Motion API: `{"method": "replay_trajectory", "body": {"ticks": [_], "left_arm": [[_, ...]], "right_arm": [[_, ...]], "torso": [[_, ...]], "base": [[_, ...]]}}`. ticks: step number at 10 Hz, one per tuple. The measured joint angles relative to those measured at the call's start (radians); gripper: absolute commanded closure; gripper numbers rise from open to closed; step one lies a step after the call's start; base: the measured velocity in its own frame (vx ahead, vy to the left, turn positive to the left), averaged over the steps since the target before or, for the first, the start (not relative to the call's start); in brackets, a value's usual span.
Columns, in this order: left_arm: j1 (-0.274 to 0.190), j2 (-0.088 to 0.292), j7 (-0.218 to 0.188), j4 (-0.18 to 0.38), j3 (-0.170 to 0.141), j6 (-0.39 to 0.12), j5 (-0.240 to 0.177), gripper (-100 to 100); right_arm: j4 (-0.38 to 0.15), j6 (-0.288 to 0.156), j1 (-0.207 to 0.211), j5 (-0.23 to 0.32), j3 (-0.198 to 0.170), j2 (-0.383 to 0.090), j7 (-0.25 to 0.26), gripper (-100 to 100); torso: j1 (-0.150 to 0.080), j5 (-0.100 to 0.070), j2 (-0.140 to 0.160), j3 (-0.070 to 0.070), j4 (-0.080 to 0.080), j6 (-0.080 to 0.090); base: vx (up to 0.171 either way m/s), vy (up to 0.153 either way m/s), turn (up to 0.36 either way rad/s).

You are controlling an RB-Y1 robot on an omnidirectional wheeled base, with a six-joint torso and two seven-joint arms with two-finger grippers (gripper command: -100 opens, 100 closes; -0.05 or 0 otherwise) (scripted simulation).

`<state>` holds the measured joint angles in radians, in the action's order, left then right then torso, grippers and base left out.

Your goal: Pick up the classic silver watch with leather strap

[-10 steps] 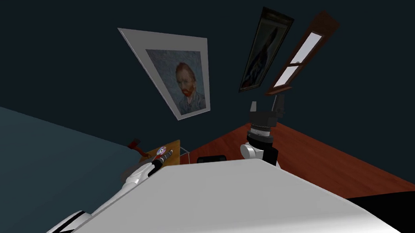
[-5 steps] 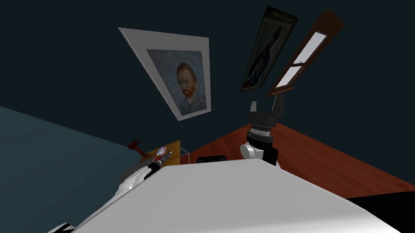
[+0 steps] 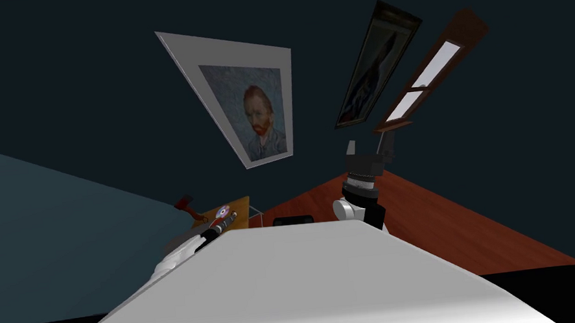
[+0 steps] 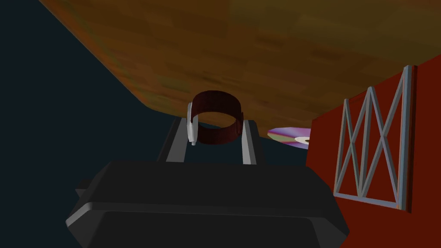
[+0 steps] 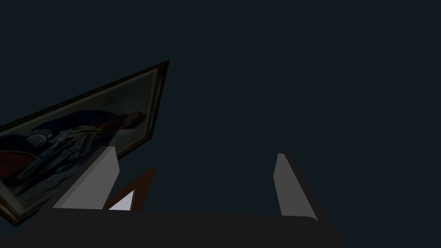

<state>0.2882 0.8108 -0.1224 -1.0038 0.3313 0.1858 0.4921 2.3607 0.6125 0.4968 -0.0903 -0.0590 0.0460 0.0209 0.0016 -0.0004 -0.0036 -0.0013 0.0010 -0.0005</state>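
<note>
— So, how far has the robot got with the watch?

— The grasp looks made. The left hand (image 4: 214,122) has its two fingers closed in on the watch (image 4: 215,100). One finger is against the silver case and the other against the far side of the dark red-brown strap, which stands as a round loop between them.

— Is it off the tabletop yet?

— Hard to say. The wooden tabletop (image 4: 258,51) lies just beyond the fingertips and the loop overlaps its edge, but whether the watch touches the wood cannot be told. By this reading the gripping is done, and lifting the watch clear of the tabletop is what is left.

— Anything close to the hand?

— A shiny disc (image 4: 292,137) lies on the tabletop just beside the hand, on the side of the finger that presses the strap. Beyond it a pale lattice frame (image 4: 370,142) stands against the red floor (image 4: 422,129). Neither touches the watch.

— And the arm's pose?

— The left arm reaches forward and low to the near edge of the tabletop. The hand seems to point along the surface rather than down onto it. The right hand (image 3: 369,146) is held up well apart from the tabletop, fingers spread wide with nothing between them.
</note>
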Motion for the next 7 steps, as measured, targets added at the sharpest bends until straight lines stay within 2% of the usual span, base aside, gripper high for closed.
{"method": "replay_trajectory", "body": {"ticks": [6,7], "left_arm": [[0.071,0.034,0.129,-0.065,0.007,0.001,-0.149,100],[0.072,0.035,0.131,-0.066,0.007,0.001,-0.151,0]], "right_arm": [[0.000,0.000,0.000,0.000,0.000,0.000,0.000,0],[0.000,0.000,0.000,0.000,0.000,0.000,0.000,0]], "torso": [[0.000,0.000,0.000,0.000,0.000,0.000],[0.000,0.000,0.001,0.000,0.000,0.000]], "base": [[0.033,-0.009,0.020],[0.000,0.000,0.000]]}}
